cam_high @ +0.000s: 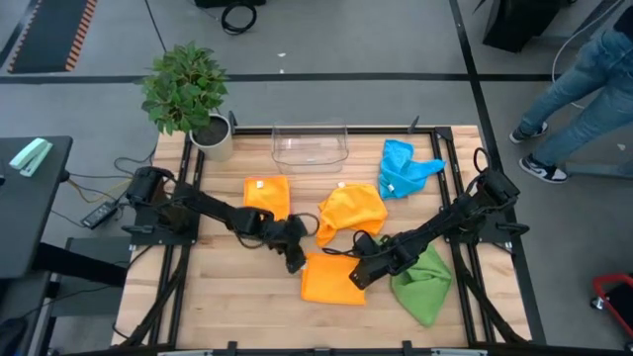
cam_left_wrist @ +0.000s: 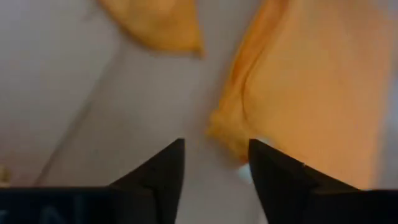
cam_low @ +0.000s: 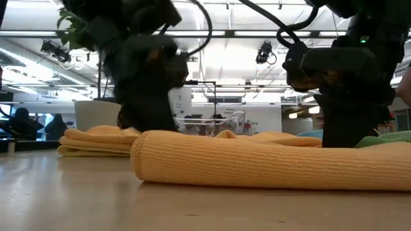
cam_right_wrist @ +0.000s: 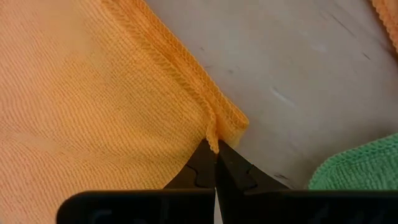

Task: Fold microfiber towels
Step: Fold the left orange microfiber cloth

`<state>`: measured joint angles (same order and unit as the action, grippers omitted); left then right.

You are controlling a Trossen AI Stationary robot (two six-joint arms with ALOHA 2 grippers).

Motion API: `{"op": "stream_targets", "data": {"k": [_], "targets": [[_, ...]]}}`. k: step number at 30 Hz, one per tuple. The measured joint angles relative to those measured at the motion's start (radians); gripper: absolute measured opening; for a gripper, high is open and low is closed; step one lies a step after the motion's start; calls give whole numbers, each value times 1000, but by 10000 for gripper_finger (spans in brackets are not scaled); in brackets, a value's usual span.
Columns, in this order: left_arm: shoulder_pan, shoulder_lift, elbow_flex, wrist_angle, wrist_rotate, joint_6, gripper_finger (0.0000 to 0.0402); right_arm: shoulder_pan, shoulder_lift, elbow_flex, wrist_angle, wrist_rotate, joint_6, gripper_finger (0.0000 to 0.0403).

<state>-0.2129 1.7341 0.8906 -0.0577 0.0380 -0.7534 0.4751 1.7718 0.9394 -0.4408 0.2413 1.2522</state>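
Wooden tabletop (cam_high: 218, 297), folded orange towel (cam_high: 333, 278) near front centre. Left hand (cam_high: 295, 261) fingers parted, empty, just off towel's left corner. Right hand (cam_high: 360, 275) clenched, pinching towel's right corner (cam_right_wrist: 214, 134). Green towel (cam_high: 423, 282) just beside right hand.

Two dark, jointed arms trail black looped cables; each ends in matte black, wedge-shaped fingers (cam_left_wrist: 163, 171) with tapered tips.
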Motion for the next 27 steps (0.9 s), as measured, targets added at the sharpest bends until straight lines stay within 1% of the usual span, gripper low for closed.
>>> {"op": "stream_targets", "data": {"k": [3,5,8,10,12,15,17,20,24,25,27], "targets": [[17,-62,2,12,37,-41,221,-3,0,0,2,0,-8,2],[15,-110,2,20,17,-50,228,-3,0,-1,4,0,-8,3],[-22,-157,2,130,-86,-45,223,-3,0,-1,6,0,-6,4],[-61,-130,5,230,-174,3,212,-3,0,-1,8,2,-8,4],[-85,-70,4,276,-191,29,195,-3,0,-1,10,4,-10,5],[-109,26,1,312,-166,3,161,-3,0,-1,14,11,-20,5],[-119,71,2,352,-159,-3,133,-3,-3,3,11,16,-32,6],[-124,118,1,360,-175,-28,85,-4,-5,21,10,22,-53,13],[-117,134,2,346,-214,-54,22,-7,-5,50,4,23,-68,42],[-116,134,2,344,-215,-53,12,-9,-7,60,-7,23,-74,52],[-113,134,2,335,-217,-51,9,-14,-25,82,-58,22,-85,74]]}}
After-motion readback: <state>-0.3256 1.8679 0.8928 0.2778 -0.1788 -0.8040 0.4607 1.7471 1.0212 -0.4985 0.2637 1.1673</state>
